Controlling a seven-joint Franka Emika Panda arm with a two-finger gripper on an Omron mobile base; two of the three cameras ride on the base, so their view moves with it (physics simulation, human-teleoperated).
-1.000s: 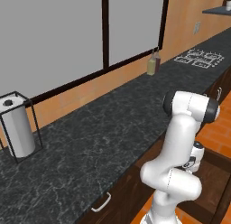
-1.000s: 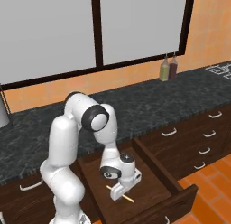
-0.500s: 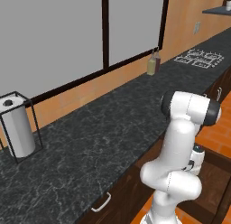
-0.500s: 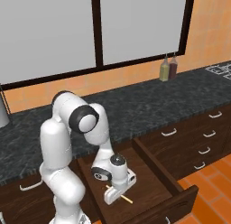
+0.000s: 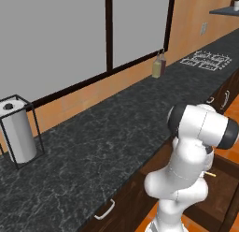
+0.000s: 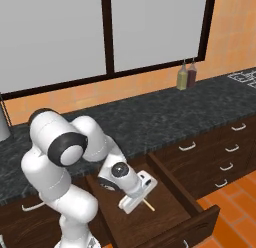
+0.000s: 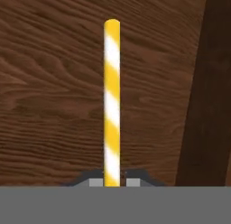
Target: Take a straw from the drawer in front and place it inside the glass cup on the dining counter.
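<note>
The wide dark brown drawer stands pulled out below the black counter, its brown floor right under the hand. My gripper is down inside it. The yellow, white-striped straw runs straight out from between the fingertips, which sit tight against both its sides. One end of the straw pokes out past the hand, and a short yellow tip peeks from behind the arm. I cannot tell whether the straw is lifted off the floor. The glass cup and the dining counter are out of view.
The black speckled counter runs along the window wall. On it are a paper towel holder and two bottles. Narrower stacked drawers are right of the open one. The drawer's dark side wall is close beside the straw.
The arm's shoulder and elbow have swung left and lower. The hand has stayed down in the drawer over the straw.
</note>
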